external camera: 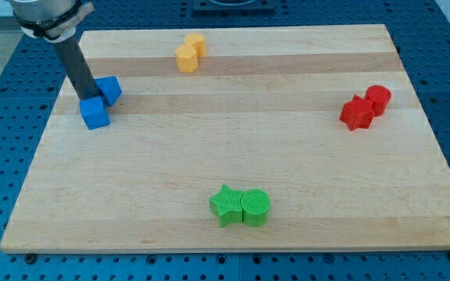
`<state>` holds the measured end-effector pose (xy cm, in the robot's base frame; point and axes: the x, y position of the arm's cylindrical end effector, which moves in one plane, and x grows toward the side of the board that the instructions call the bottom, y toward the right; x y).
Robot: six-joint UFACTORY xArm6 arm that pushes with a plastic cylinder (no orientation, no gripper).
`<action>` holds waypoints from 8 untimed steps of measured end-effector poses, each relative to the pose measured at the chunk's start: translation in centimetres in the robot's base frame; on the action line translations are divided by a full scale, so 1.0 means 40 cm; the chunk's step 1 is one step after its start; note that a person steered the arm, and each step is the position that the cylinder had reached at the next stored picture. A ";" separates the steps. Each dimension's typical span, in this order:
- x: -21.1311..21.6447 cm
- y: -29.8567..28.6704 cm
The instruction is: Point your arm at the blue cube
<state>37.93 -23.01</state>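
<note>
The blue cube point(94, 114) sits near the view's left edge of the wooden board point(233, 156), in its upper half. It is a small solid block in a bright, even blue; I see its lighter top face and two darker side faces, and one corner is turned toward the view's bottom. Just beside it, up and to the view's right, is a second blue block point(110, 89) with a more angled outline; I cannot make out its exact shape. The two look to be touching or almost touching.

My tip point(89, 99) is at the end of the dark rod, which slants down from the view's top left. It meets the board right at the upper edge of the blue cube, in the corner between the cube and the other blue block. I have no claw on this rig, only the bare rod, so nothing is gripped; whether the tip actually presses on the cube I cannot tell.

No containers are on the board. The other blocks lie in pairs, well apart from the blue ones: two yellow blocks point(190, 52) touching near the top, a red star-like block point(357, 113) against a red cylinder point(378, 97) at the right, and a green star point(225, 204) against a green cylinder point(255, 207) near the bottom.
</note>
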 end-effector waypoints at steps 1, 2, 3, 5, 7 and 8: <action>-0.006 0.083; -0.054 0.191; -0.109 0.272; -0.054 0.190; 0.236 0.114; 0.295 0.140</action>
<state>49.75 -17.39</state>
